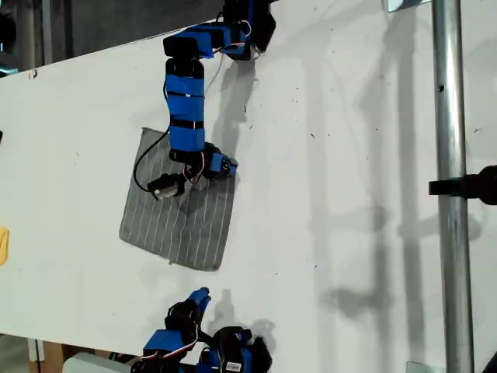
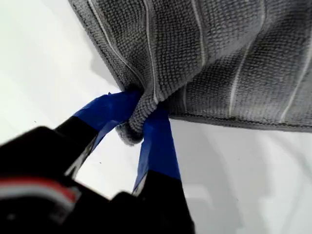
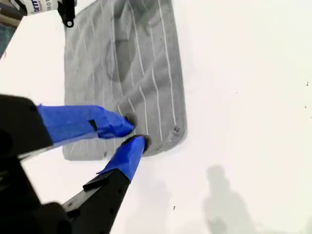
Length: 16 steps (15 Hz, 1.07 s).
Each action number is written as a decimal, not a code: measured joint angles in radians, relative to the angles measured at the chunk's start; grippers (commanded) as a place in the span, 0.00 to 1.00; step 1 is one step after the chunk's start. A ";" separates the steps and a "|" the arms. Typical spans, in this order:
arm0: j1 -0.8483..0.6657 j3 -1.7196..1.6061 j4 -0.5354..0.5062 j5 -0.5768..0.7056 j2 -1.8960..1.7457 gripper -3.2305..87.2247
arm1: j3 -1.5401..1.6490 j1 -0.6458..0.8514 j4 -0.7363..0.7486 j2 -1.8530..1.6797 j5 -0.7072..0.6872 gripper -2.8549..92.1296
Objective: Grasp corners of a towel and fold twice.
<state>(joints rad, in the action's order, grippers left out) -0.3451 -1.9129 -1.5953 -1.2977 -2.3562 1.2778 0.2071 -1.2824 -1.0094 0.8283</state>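
The grey striped towel (image 1: 178, 225) lies on the white table, toward the exterior view's left. My first gripper (image 1: 224, 165) reaches down from the far arm and is shut on one of the towel's corners (image 2: 129, 130), the far one on the exterior view's right, bunching the cloth (image 2: 234, 44) between its blue fingers (image 2: 156, 146). My second gripper (image 1: 200, 295) hovers near the table's front edge, short of the towel's near edge. Its blue fingertips (image 3: 122, 126) almost meet, with nothing held, and the towel (image 3: 126, 58) lies beyond them.
A small yellow object (image 1: 2, 245) sits at the exterior view's left edge. A metal pole (image 1: 450, 186) with a black clamp (image 1: 474, 185) crosses the exterior view's right. White tabletop (image 1: 334, 155) spreads between the towel and the pole.
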 measured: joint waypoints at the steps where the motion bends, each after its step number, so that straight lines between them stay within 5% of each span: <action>1: 0.000 -0.005 0.025 0.038 0.031 0.33 | 0.000 0.000 0.000 0.000 0.000 0.04; 5: -0.058 -0.052 0.149 0.219 0.179 0.35 | 0.000 -0.011 0.002 0.000 0.025 0.04; 11: -0.313 -0.183 0.459 0.314 0.577 0.34 | 0.000 -0.043 0.000 -0.005 0.046 0.04; 14: -0.331 -0.104 0.479 0.268 0.857 0.01 | 0.000 -0.048 0.002 -0.005 0.051 0.04; 16: -0.316 -0.034 0.466 0.238 0.917 0.00 | 0.000 -0.049 0.006 -0.005 0.052 0.04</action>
<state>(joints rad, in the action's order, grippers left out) -0.6611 -1.9466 -1.1290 -1.0600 -1.4389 1.2778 0.1580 -1.2763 -1.0140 0.8805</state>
